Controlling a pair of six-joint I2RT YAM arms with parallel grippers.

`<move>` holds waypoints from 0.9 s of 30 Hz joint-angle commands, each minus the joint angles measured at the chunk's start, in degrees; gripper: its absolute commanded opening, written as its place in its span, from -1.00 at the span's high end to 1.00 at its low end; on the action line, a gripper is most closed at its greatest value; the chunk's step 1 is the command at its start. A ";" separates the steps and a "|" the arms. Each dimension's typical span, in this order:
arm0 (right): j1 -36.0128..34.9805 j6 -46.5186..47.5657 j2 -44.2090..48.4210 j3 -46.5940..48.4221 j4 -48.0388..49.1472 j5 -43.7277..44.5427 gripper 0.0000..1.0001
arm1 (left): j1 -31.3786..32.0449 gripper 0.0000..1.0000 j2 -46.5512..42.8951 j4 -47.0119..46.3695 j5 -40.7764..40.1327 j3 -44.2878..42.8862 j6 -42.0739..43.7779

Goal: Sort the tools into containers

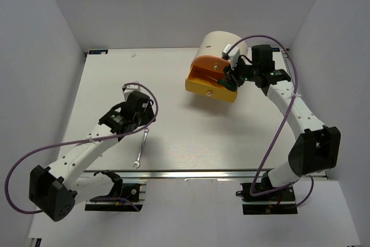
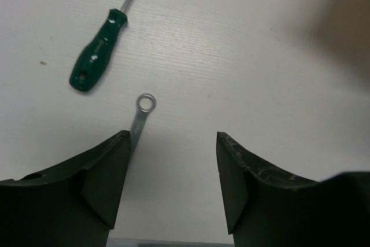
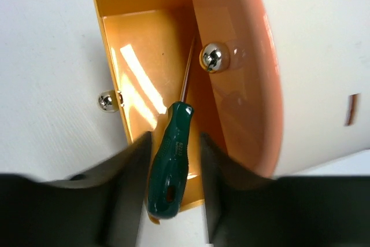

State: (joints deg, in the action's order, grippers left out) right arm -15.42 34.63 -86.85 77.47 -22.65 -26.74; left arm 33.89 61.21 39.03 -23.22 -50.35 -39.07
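Screwdriver [image 3: 170, 160] with a green-and-black handle, lying between the two fingers of the right gripper [image 3: 173, 143] at the far right of the table [image 2: 260, 56]. Its long axis runs along the length of the open orange-yellow drawer [image 3: 107, 39]. The shaft points into the tray and the handle butt overlaps the drawer's open end. The drawer juts from the cream cabinet [image 3: 312, 56]. A clean fit probably depends on the butt clearing that end. Well apart to the left, the left gripper [image 2: 173, 160] hangs with its fingers spread over a silver wrench [image 2: 141, 114], which lies towards its left finger. Another green screwdriver [image 2: 98, 56] lies nearby.
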 commanded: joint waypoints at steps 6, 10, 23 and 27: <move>1.27 -1.32 3.18 2.59 -3.17 -0.68 0.54 | -6.02 -0.37 4.27 1.49 -0.34 -5.90 10.32; 1.71 -0.18 2.91 2.33 -6.43 -1.47 0.55 | -8.30 -0.44 3.22 2.10 0.46 -4.76 11.12; 4.17 1.84 4.06 1.19 -11.45 -2.26 0.50 | -10.16 -0.54 0.40 1.76 2.92 -1.60 10.94; 4.17 0.35 3.44 1.10 -10.92 -2.96 0.28 | -10.16 -0.54 0.40 1.76 3.45 -1.60 10.86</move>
State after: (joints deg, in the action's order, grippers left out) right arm -11.57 35.27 -83.83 78.00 -33.34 -28.01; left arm 24.05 63.31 40.75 -20.62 -52.25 -28.47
